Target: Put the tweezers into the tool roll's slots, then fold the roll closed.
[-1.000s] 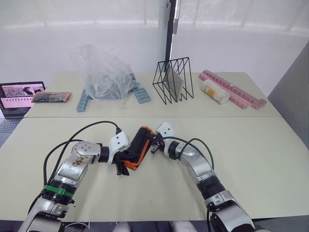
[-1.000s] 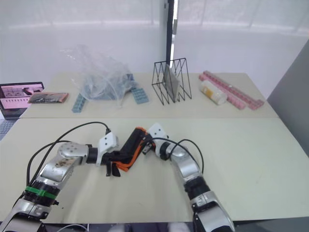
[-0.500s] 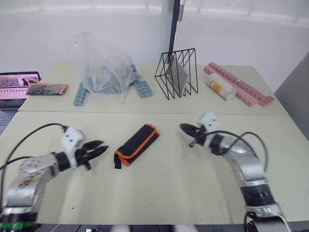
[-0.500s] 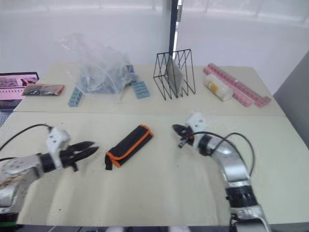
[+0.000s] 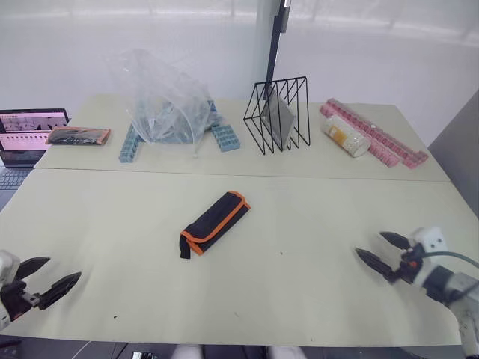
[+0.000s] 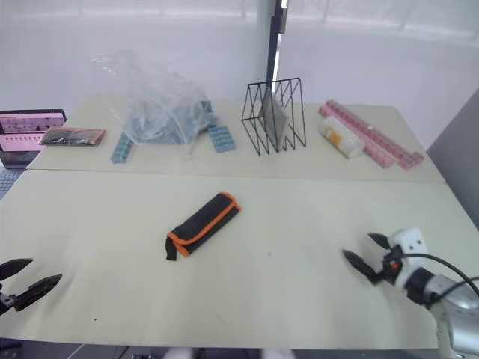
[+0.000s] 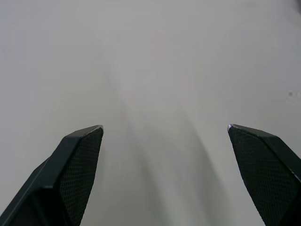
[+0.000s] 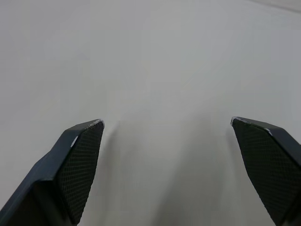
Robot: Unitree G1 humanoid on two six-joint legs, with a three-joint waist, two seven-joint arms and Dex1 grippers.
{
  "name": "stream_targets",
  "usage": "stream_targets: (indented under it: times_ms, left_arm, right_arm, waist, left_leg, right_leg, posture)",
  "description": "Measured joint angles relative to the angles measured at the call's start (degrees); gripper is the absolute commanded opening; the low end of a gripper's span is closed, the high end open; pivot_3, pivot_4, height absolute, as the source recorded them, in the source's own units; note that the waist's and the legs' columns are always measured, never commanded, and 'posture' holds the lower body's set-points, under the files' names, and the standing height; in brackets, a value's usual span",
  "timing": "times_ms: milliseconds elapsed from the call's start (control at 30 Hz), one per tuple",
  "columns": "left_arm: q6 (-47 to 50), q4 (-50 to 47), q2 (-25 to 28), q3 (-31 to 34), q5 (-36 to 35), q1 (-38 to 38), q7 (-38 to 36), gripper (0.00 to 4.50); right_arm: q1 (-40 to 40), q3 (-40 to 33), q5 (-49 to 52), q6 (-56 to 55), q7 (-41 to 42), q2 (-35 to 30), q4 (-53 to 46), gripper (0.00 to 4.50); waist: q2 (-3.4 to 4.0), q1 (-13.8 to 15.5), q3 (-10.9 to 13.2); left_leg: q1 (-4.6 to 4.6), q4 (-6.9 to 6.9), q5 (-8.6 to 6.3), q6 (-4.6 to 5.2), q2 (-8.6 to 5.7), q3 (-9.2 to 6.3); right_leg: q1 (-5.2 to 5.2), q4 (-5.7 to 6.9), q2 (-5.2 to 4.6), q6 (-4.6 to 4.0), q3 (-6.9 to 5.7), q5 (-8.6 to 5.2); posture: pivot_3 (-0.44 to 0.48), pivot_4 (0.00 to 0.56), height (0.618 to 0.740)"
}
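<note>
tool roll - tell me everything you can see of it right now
The tool roll is folded shut into a long, flattish bundle of black fabric with bright orange edging along one side and around both ends. A short black strap pokes out at its nearer end. It lies diagonally on the near table, with nothing else touching it and both grippers well away.

Pale beige surface [image 5: 314,224], seam just above middle of frame. Tool roll [image 5: 214,223] folded shut, lying diagonally at frame centre. Beyond seam: laptop [image 5: 26,143] and flat dark packet [image 5: 78,135] far left, clear plastic bag [image 5: 163,105] over blue blocks [image 5: 224,137], black wire rack [image 5: 278,114] upper centre, pink strips [image 5: 374,139] and pale bottle [image 5: 343,139] upper right.
</note>
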Motion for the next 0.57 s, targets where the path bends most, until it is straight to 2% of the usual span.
stream_targets:
  times_ms: [167, 267, 567]
  left_arm:
    - [-1.4, 0.6, 0.0, 0.1, -0.3, 0.0, 0.0, 4.5]
    - [-1.3, 0.6, 0.0, -0.1, -0.3, -0.2, 0.2, 4.5]
    - [-0.5, 0.6, 0.3, -1.2, -0.3, -1.1, 0.7, 4.5]
  right_arm:
    - [-0.2, -1.4, 0.0, -2.7, 0.2, -0.8, 2.8, 4.44]
    - [-1.0, -1.4, 0.0, -3.5, 0.6, -1.0, 4.0, 4.44]
    - [-0.9, -1.0, 0.0, -3.6, 1.0, -1.2, 4.0, 4.44]
  waist:
    - [0.01, -0.4, 0.0]
    - [0.02, -0.2, 0.0]
    - [0.02, 0.0, 0.0]
  left_leg:
    - [0.04, 0.31, 0.0, 0.0, 0.02, 0.0]
    - [0.01, 0.32, 0.0, 0.0, 0.01, 0.0]
    - [-0.01, 0.32, 0.0, 0.0, 0.01, -0.02]
  right_leg:
    - [0.07, 0.13, 0.01, -0.22, 0.0, -0.04]
    - [0.07, 0.17, 0.01, 0.06, 0.0, 0.13]
    - [0.1, 0.22, 0.02, 0.1, 0.0, 0.13]
  posture:
    - [0.0, 0.15, 0.72]
    - [0.0, 0.15, 0.72]
    - [0.0, 0.15, 0.72]
